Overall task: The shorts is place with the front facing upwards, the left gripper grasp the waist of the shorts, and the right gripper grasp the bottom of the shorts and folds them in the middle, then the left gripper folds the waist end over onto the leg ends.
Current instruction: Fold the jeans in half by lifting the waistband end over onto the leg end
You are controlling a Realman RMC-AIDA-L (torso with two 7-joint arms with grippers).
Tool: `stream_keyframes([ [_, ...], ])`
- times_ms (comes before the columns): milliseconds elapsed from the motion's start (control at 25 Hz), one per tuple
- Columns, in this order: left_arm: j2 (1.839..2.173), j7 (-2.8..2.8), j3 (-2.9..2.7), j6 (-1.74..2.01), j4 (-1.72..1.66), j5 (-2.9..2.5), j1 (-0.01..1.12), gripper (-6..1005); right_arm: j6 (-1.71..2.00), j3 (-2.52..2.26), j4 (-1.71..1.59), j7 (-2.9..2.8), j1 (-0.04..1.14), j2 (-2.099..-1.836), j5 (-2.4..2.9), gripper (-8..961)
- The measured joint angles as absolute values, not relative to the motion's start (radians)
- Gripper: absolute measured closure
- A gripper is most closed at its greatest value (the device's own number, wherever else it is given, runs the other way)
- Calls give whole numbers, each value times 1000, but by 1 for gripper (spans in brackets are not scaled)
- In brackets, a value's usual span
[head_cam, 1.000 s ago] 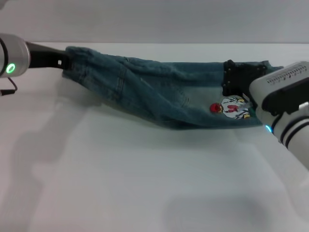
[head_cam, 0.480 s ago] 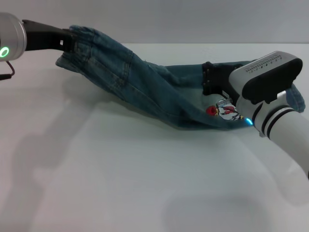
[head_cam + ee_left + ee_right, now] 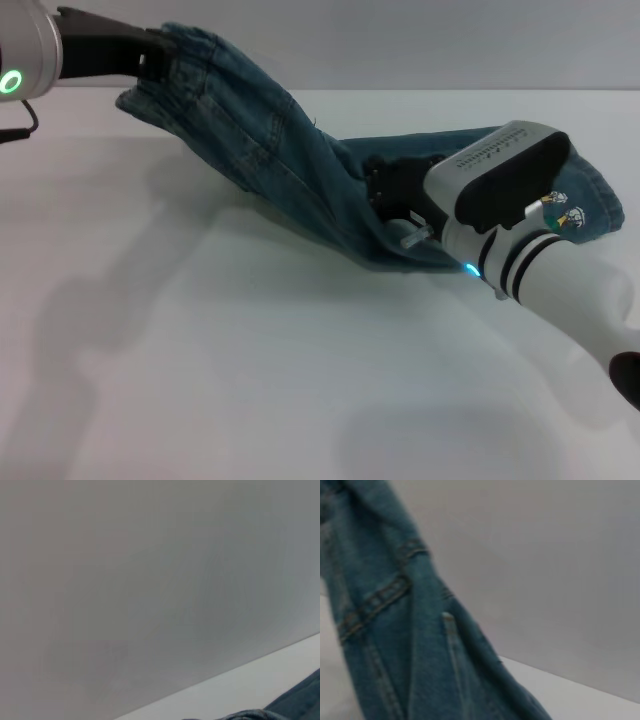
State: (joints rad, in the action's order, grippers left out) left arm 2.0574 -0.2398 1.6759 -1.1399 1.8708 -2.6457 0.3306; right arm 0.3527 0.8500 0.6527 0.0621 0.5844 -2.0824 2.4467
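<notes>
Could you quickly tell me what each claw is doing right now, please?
Left claw: shut on the shorts at the waist, lifted off the table.
Right claw: low against the shorts' middle; grip cannot be told.

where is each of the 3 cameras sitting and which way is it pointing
Head view: on the robot's head, looking down at the white table; shows the black left gripper lifting the waist of the blue-green denim shorts, and the black right gripper.
Left wrist view: faces a grey wall, denim at the edge; no fingers show.
Right wrist view: close on hanging denim; no fingers.
All share the shorts.
</notes>
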Motion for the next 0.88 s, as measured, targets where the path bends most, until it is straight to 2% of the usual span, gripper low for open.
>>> stream_keyframes([
  [880,2060,-235,1657,-1165,1966,-2619,363,968,372,650,642,-131,723,-2089,2447,954],
])
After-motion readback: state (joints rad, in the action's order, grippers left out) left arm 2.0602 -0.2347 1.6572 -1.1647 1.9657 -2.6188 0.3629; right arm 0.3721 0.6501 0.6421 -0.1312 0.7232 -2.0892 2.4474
